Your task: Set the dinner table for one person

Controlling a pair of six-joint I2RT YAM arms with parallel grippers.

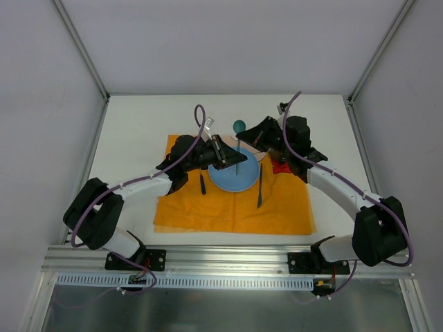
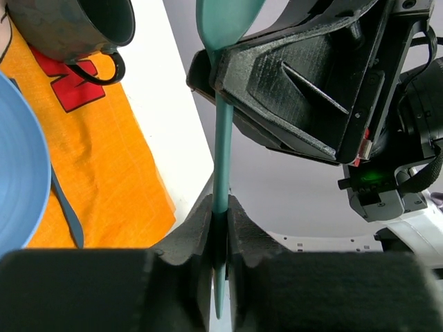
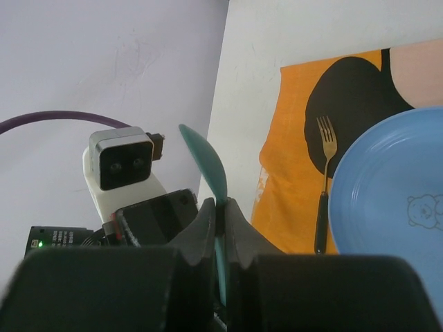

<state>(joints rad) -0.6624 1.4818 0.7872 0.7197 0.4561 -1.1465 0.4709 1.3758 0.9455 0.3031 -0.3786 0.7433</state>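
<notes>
Reads as a mid-air handover, seemingly of the last utensil. With the left gripper point(image 2: 219, 221) starting to loosen on the lower handle of a slim teal plastic spoon point(image 2: 221, 138), and the right gripper point(image 3: 220, 214) clamped tight on the neck below its bowl, held off the surface above the far part of the round pale-blue plate point(image 1: 228, 181), bowl end farthest.

Already laid on the orange cloth placemat point(image 1: 208, 211), itself spread on the near half of the white rectangular dinner table point(image 1: 138, 131): that plate in the middle, a gold-tined dark-handled fork point(image 3: 324, 187) just to its left, a dark knife point(image 1: 260, 194) just to its right, and a dark teal mug point(image 2: 62, 28) to the far right of the plate (not to be made out from above, under the right arm).

Calls next for one release only: probably opening the left jaws further and backing off to the left, clear of the fork. Then, with the right gripper alone, tilting the spoon flat and lowering it onto the cloth right of the knife, near but not touching. Risks a twist or a drop on any double release or double pull
</notes>
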